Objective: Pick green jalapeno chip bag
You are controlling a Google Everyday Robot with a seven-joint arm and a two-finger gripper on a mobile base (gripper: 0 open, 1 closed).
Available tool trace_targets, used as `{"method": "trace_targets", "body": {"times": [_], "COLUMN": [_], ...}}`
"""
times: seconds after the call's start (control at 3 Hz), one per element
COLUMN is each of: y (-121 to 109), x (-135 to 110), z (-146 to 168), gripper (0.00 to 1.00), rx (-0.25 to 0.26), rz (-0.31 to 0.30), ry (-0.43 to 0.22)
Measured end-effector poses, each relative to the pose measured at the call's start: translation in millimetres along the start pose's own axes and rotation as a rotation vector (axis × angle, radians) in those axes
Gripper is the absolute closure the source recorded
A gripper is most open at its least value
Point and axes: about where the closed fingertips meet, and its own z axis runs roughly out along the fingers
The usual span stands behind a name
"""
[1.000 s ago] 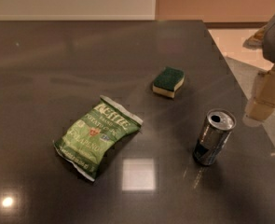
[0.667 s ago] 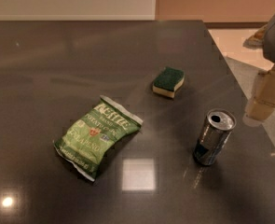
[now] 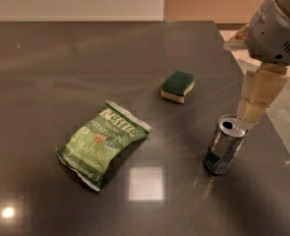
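1. Dark grey and glossy, the table (image 3: pixel 61 58) carries everything, and nothing on it has shifted over the last second
2. My white wrist housing (image 3: pixel 277 28) hangs at the right edge with the gripper (image 3: pixel 251 113) pointing down from it, just above the can's rim; it has moved left, so I judge the reach toward my target has begun. The gripper is open, and nothing shows in it
3. The green jalapeno chip bag (image 3: pixel 102 142) lies flat and slanted, left of centre, untouched and well apart from me
4. The silver can (image 3: pixel 224 144) stands upright under my gripper; I should lift clear before crossing left, or I might tip it
5. The green-topped sponge (image 3: pixel 178 86) sits farther back, apart from the bag, and is not my target
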Motion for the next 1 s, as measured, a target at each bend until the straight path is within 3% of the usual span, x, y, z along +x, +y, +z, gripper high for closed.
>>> {"method": "trace_targets", "body": {"times": [1.0], "y": [24], "x": [-113], "z": [47], "gripper": [0.0], "rx": [-0.128], "rz": [-0.302], "ry": [-0.134]}}
